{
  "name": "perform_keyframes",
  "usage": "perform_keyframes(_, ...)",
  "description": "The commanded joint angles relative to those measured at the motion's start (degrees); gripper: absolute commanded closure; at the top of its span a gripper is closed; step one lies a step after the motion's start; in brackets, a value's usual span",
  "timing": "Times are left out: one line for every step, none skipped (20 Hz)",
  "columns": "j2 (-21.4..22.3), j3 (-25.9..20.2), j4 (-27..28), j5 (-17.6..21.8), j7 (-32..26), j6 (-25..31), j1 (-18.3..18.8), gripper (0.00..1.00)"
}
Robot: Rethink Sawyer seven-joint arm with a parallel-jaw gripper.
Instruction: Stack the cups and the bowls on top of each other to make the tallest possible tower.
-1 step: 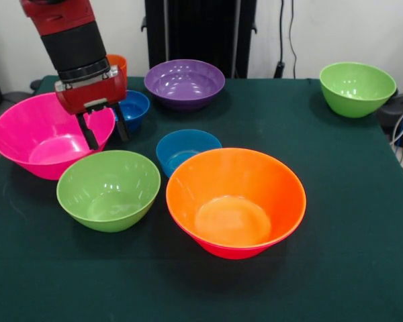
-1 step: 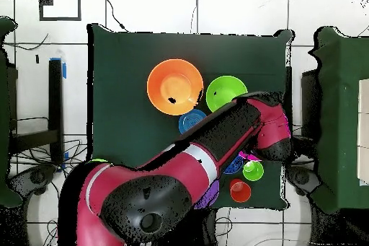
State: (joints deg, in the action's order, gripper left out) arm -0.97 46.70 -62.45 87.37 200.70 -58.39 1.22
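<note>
The dark green desk (image 1: 363, 221) carries bowls spread out, mostly singly; from what I can see one stack of two has been started. The big orange bowl (image 1: 236, 201) sits nearest the front, seemingly nested in a pink one showing at its base. At its nine o'clock is a green bowl (image 1: 109, 189), and beyond that the big pink bowl (image 1: 43, 137). The purple bowl (image 1: 185, 83) stands toward the back, a second green bowl (image 1: 357, 88) far off at its three o'clock. A small blue bowl (image 1: 185, 150) sits between green and orange, another blue bowl (image 1: 134, 109) behind it, and an orange cup (image 1: 118, 64) beyond that. The hand (image 1: 104, 131) hangs empty, fingers apart, over the pink bowl's right-hand rim. That rim lies straight beneath; the blue bowl sits just at the hand's two o'clock.
</note>
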Motion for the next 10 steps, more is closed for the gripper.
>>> perform_keyframes(-0.1, -6.7, -4.7, -5.8, -1.0, 9.6, 0.0, 0.0)
perform_keyframes(0.0, -6.5, -5.0, -5.8, -0.8, 9.6, -0.1, 0.0)
perform_keyframes(0.2, -6.4, -5.4, -5.8, -0.6, 9.6, -0.2, 0.0)
perform_keyframes(0.3, -6.3, -5.7, -5.7, -0.4, 9.7, -0.3, 0.0)
perform_keyframes(0.4, -6.2, -6.0, -5.7, -0.2, 9.8, -0.4, 0.0)
perform_keyframes(0.5, -6.0, -6.2, -5.7, 0.0, 9.9, -0.5, 0.0)
perform_keyframes(0.6, -5.7, -6.3, -5.7, 0.9, 10.3, -0.7, 0.0)
perform_keyframes(0.7, -5.6, -6.5, -5.8, 1.7, 10.7, -0.8, 0.0)
perform_keyframes(0.7, -5.5, -6.6, -5.8, 2.4, 11.0, -0.9, 0.0)
perform_keyframes(0.8, -5.6, -6.9, -6.2, 2.9, 11.5, -0.9, 0.0)
